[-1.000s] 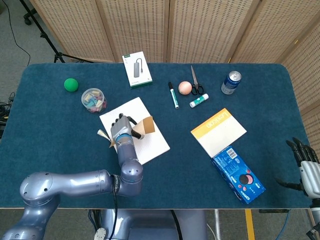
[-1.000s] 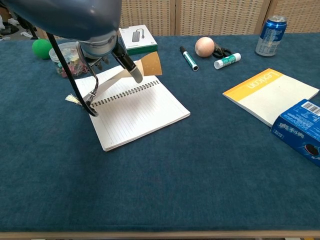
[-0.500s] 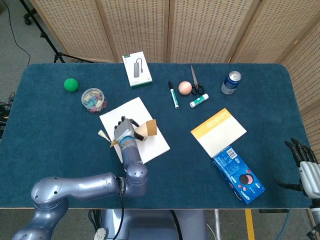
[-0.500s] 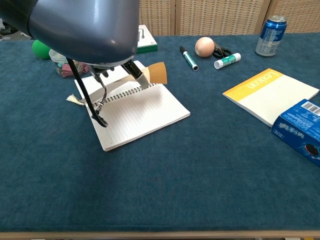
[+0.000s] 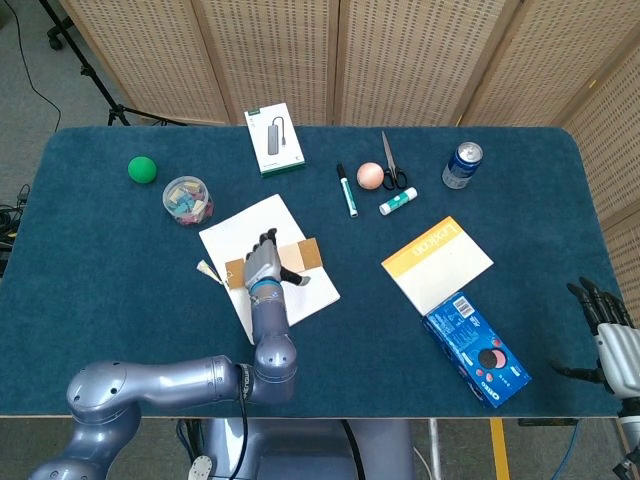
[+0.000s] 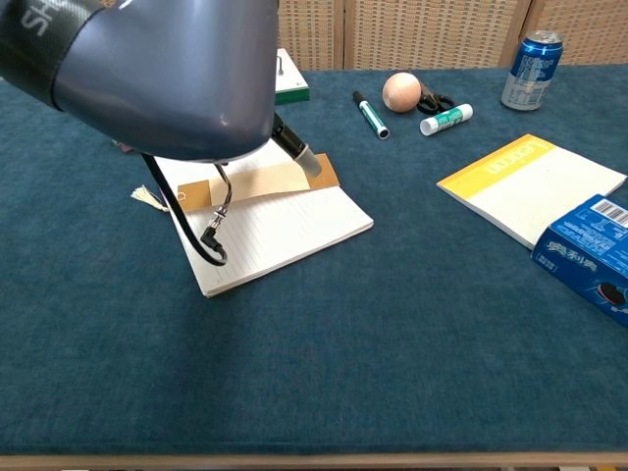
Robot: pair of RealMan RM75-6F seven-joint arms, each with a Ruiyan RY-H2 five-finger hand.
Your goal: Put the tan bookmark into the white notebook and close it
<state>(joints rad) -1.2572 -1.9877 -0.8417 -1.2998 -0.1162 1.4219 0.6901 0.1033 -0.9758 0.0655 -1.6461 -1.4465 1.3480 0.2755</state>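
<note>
— Left of centre in the head view, what is logged?
— Left hand [image 5: 266, 266], fingers extended and a little apart, held just above the tan bookmark [image 5: 305, 252]; grip cannot be confirmed. Bookmark lies flat across the white notebook [image 5: 240, 232], which is open, tassel end off its left edge.
— And lower right?
— Right hand [image 5: 606, 318], fingers spread, holding nothing, at the table [image 5: 90, 260] edge.
— Other items?
— Upper left: green ball [image 5: 143, 169], jar [image 5: 187, 199]. Top centre: boxed adapter [image 5: 274, 139]. Right: orange-edged pad [image 5: 437, 263], blue packet [image 5: 476, 346], can [image 5: 462, 164].
</note>
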